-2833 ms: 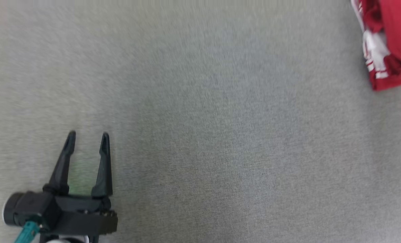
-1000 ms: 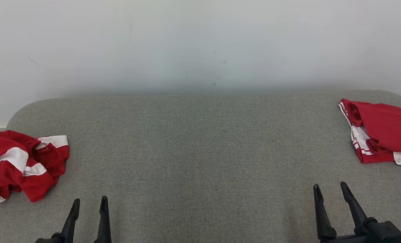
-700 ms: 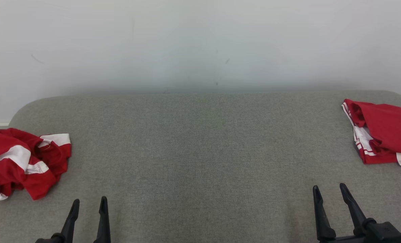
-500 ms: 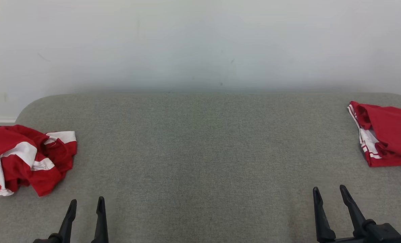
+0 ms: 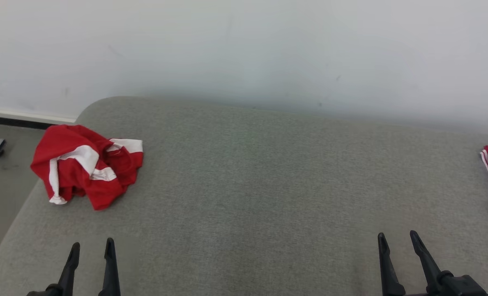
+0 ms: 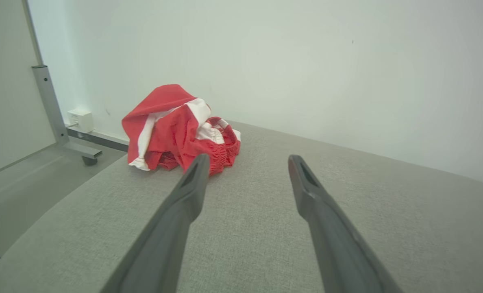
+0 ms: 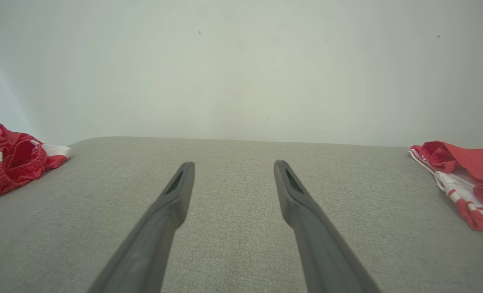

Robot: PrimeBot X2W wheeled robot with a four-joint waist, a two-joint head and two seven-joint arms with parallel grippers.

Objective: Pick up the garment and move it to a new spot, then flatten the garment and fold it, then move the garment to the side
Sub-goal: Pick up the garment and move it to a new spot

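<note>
Hovering apart from crumpled garment [image 5: 84, 164], left hand [image 5: 93, 241], right hand [image 5: 396, 233] — both spread, empty

Finding: you have no legible text, label, brand, number or sign in any view. The crumpled garment [image 5: 86, 164] shows red cloth with white bands and no lettering that can be read. The folded garment [image 7: 467, 160] at the right edge shows white stripes, and no marking on it can be read. The white box [image 6: 80, 120] at the wall foot is too small to read.
</note>
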